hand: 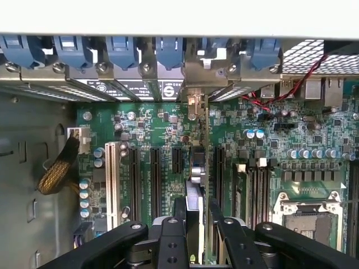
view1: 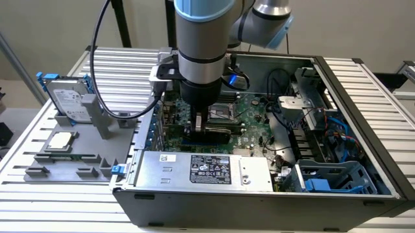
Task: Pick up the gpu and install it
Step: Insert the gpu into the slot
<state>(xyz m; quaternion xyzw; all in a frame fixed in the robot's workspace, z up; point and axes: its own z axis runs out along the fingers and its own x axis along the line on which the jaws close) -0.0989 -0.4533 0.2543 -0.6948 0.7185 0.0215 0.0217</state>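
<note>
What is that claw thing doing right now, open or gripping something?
Gripper: shut on the gpu, held edge-on above the motherboard slots inside the computer case.

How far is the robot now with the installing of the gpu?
Done: the gpu is picked up and brought inside the computer case. In hand: the gripper holds it edge-on, low over the motherboard and its expansion slots. Left: whether it is seated in a slot cannot be told, and the gripper is not released.
</note>
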